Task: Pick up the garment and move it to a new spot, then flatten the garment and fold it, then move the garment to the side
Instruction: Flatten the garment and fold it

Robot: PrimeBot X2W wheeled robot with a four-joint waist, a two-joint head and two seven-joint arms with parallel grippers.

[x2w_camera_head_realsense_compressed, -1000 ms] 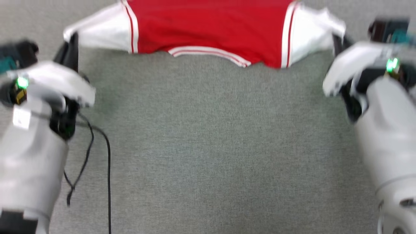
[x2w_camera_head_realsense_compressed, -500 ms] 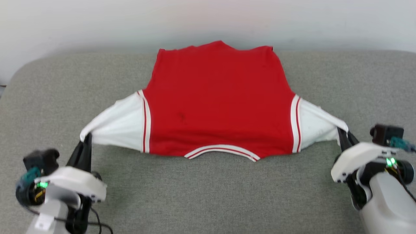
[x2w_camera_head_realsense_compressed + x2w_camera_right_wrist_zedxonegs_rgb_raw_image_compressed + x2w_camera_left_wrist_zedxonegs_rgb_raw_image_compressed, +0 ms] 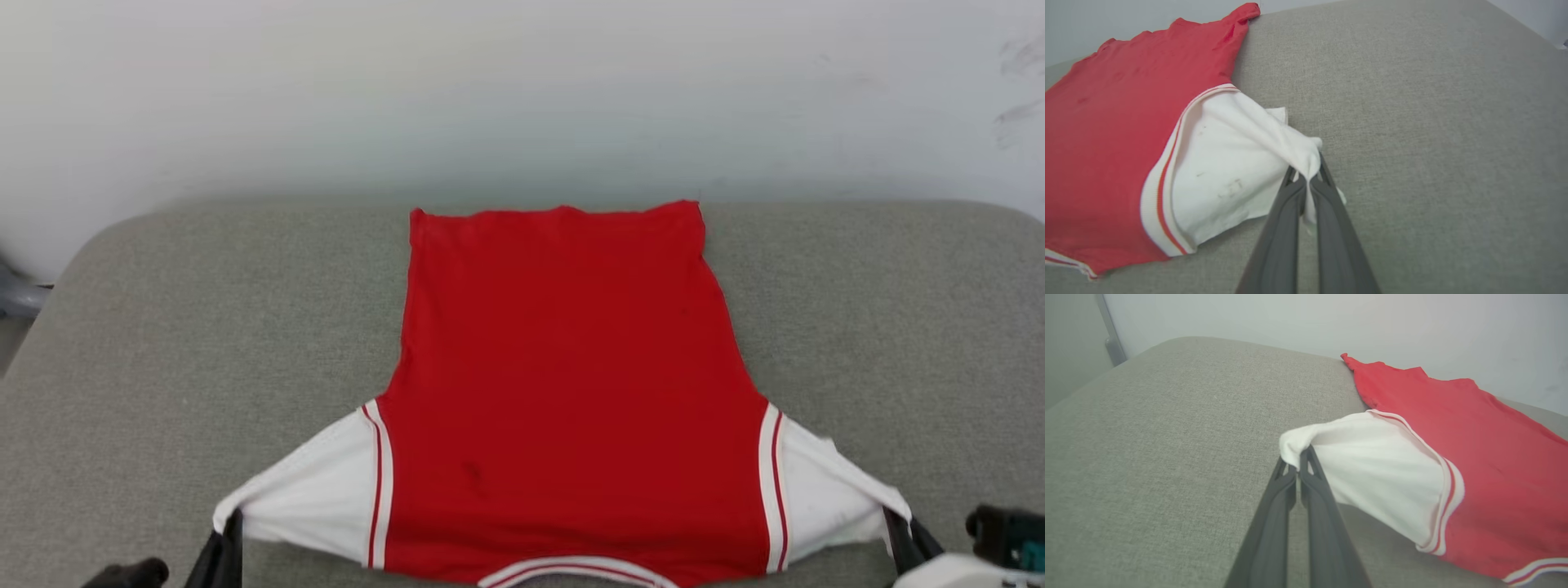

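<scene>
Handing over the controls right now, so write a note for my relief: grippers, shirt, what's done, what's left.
Left gripper shut on one white sleeve tip of the shirt; right gripper shut on the other.
Shirt lies spread on the grey cushion, plain red side up, collar toward the robot, sleeves pulled out sideways.
Done: laid out, nearly flat.
Left: release the sleeves, fold, move aside.
</scene>
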